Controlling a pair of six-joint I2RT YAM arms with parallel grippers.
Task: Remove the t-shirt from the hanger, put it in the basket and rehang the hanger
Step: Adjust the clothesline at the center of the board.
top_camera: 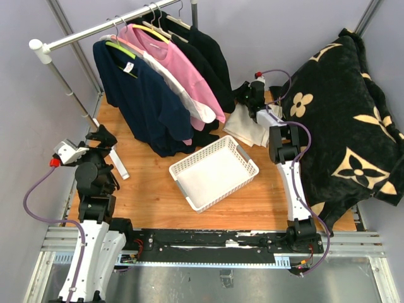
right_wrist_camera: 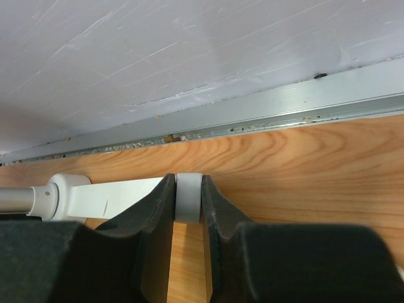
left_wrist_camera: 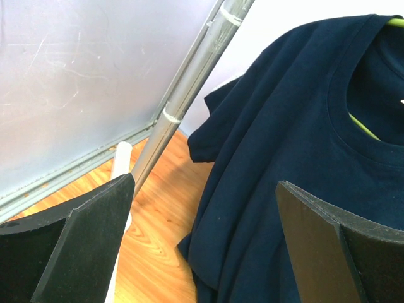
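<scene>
Navy t-shirt (left_wrist_camera: 284,158) on green hanger (left_wrist_camera: 366,126) just ahead of wide-spread left claw (left_wrist_camera: 205,183); right claw (right_wrist_camera: 187,180) narrow around white strip (right_wrist_camera: 187,208).

Left end effector (left_wrist_camera: 205,211) spread; right end effector (right_wrist_camera: 187,205) pinched.

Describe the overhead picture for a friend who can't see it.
Two robot arms sit at the edge of a wooden table, facing a clothes rack hung with navy, white, pink and black t-shirts. A white basket lies mid-table; the right arm reaches over a white cloth, and a black flowered blanket hangs at right.
</scene>
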